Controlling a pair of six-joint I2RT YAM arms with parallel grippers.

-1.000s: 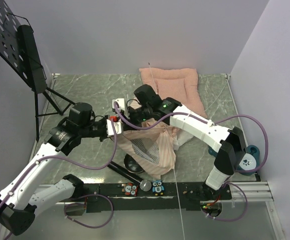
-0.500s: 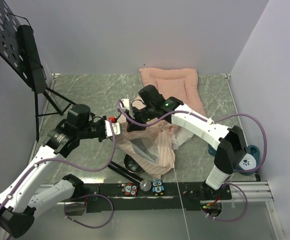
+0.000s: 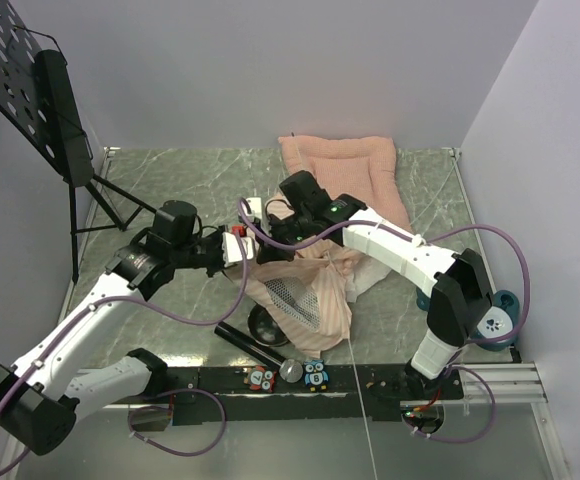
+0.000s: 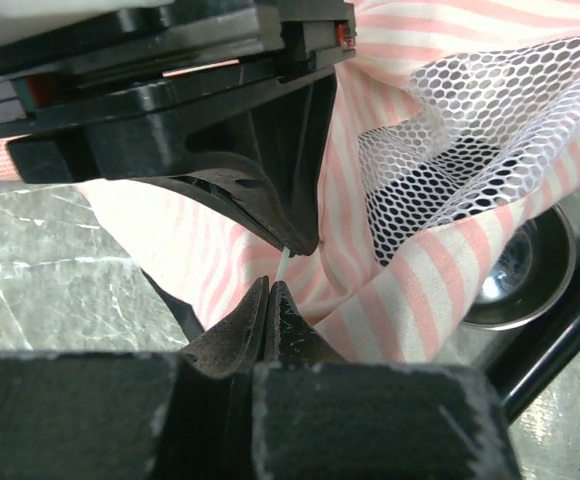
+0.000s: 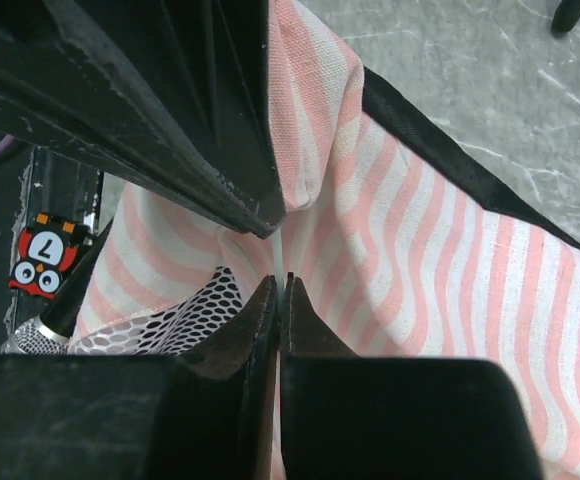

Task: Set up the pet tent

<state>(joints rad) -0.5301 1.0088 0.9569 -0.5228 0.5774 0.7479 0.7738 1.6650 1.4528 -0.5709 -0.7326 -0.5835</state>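
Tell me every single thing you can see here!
tent: one, pink-and-white stripes with white mesh, crumpled mid-table
cushion: one, pink, far edge
pole: one, thin white, between the gripper tips
music stand: one, black, far left
red owl: one, near edge
blue owl: one, beside red owl
bowl: one, shiny metal, next to tent
tube: one, black, by bowl
table: one, green marbled
left gripper: black, shut on pole
right gripper: black, shut, at tent

Digit "7", black on a white face, on the small red owl figure (image 5: 42, 262), right wrist view; in the top view its marking is too small to read
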